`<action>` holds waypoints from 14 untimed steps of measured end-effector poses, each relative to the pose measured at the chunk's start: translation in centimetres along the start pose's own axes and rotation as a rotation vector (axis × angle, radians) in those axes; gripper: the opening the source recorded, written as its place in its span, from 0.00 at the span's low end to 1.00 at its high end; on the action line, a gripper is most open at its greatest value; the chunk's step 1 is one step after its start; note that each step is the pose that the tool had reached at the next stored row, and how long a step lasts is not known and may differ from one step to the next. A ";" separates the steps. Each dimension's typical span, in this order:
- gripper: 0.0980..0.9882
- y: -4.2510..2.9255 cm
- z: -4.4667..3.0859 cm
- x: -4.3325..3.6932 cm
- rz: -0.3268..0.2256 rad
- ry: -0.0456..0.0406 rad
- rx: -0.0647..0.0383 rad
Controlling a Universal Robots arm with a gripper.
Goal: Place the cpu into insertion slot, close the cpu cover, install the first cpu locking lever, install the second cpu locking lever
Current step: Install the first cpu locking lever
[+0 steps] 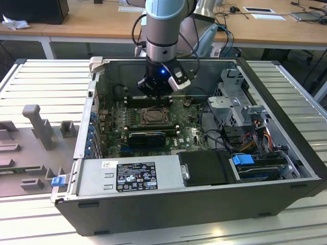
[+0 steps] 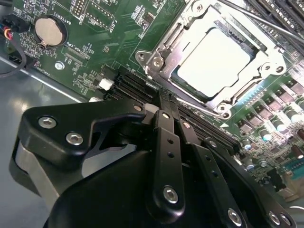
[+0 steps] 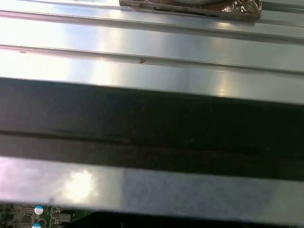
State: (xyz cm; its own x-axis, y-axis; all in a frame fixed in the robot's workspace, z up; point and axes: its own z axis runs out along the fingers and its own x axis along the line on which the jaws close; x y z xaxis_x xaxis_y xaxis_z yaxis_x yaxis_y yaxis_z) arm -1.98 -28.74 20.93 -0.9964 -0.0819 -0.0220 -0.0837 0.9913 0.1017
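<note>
In the second wrist view the cpu is seen lying flat inside the insertion slot, its pale metal top exposed through the square window of the cpu cover, which appears to be lowered over it as a frame. Whether the locking levers are latched cannot be made out. The gripper is held just above the motherboard, beside the socket and apart from it, with its fingers drawn narrowly together and nothing between them. In the exterior view the gripper hangs inside the open computer case, near its rear wall, with the socket just in front of it. The fingertips are seen there below the wrist body, dark against the memory slots.
</note>
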 end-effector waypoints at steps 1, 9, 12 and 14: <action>0.01 -0.02 0.14 -0.11 0.000 0.0001 0.001; 0.01 -0.08 0.73 -0.18 0.000 0.0010 0.014; 0.01 -0.11 0.80 -0.16 0.000 0.0011 0.011; 0.01 -0.10 0.79 -0.17 0.000 0.0006 0.009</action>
State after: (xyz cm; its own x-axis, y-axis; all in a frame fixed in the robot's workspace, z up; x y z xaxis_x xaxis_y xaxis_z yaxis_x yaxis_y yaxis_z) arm -1.79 -28.74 20.14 -0.9964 -0.0821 -0.0214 -0.0838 0.9922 0.0925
